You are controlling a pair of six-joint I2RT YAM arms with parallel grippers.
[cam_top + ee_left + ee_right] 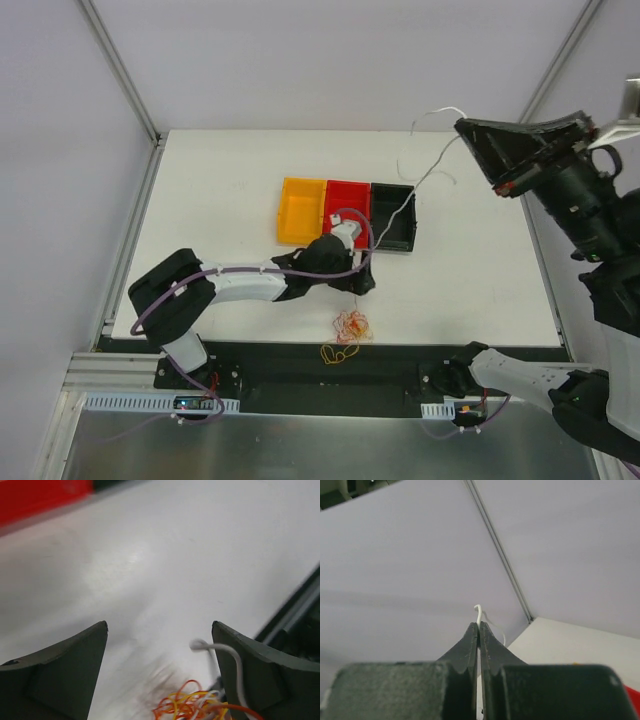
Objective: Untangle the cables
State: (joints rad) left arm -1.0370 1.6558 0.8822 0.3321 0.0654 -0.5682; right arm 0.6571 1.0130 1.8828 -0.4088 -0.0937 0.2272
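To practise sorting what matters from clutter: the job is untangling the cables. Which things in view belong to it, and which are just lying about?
Job: white cable, pinched in the right gripper; orange-red clump near the open left gripper.
Lying about: yellow bin, red bin, black bin.

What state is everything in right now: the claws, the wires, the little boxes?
Left end effector: open, close to the cable tangle.
Right end effector: shut on the white cable, raised high.
White cable: lifted, trailing down toward the black bin.
Cable tangle: hanging by the white cable.
Yellow bin: empty.
Red bin: partly hidden by left arm.
Black bin: white cable crosses over it.
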